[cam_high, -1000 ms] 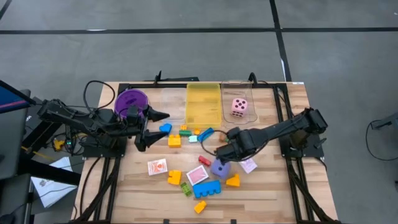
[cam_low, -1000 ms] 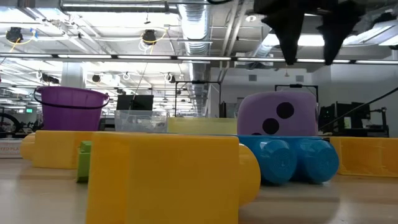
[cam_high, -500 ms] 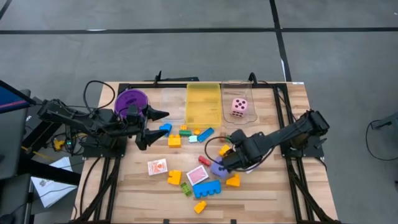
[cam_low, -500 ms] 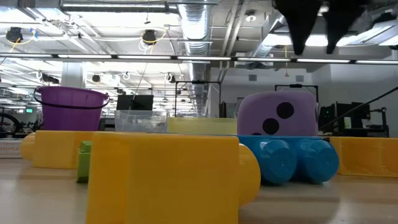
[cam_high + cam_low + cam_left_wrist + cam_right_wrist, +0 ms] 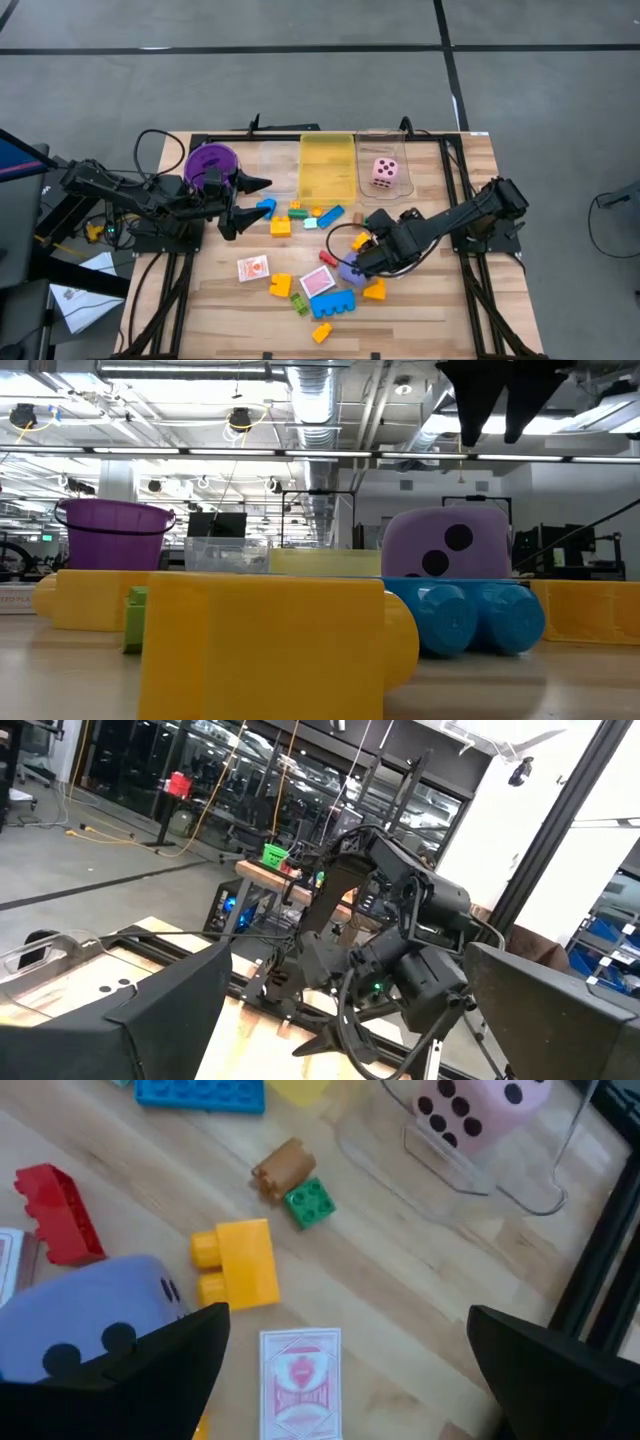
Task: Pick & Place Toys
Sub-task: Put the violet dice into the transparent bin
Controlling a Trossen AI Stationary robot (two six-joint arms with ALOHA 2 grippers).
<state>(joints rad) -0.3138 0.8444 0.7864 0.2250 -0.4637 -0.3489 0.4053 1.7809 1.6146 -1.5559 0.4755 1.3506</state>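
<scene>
Toys lie scattered on the wooden table: a purple die [image 5: 349, 270], three red-and-white cards [image 5: 253, 268] [image 5: 318, 282], and yellow [image 5: 281, 286], blue [image 5: 333, 305] and orange [image 5: 281, 226] blocks. My right gripper [image 5: 356, 262] hangs open, slanting down, just above the purple die [image 5: 90, 1310]. In the low view its fingers [image 5: 480, 405] stand clear over the die [image 5: 445, 540]. A card [image 5: 300, 1385] and a yellow block [image 5: 240, 1265] lie beyond that die. My left gripper [image 5: 245, 210] is open and held level, beside the purple bowl [image 5: 212, 160].
At the far edge stand a yellow bin [image 5: 328, 165] and a clear bin [image 5: 398, 190] holding a pink die [image 5: 384, 172]. A red block [image 5: 55, 1215] lies by the purple die, a green one [image 5: 310, 1200] and an orange one [image 5: 283, 1165] near the clear bin.
My right gripper has rolled and tipped at the wrist above the purple die, rising slightly, and has stayed open. The toys have not moved.
</scene>
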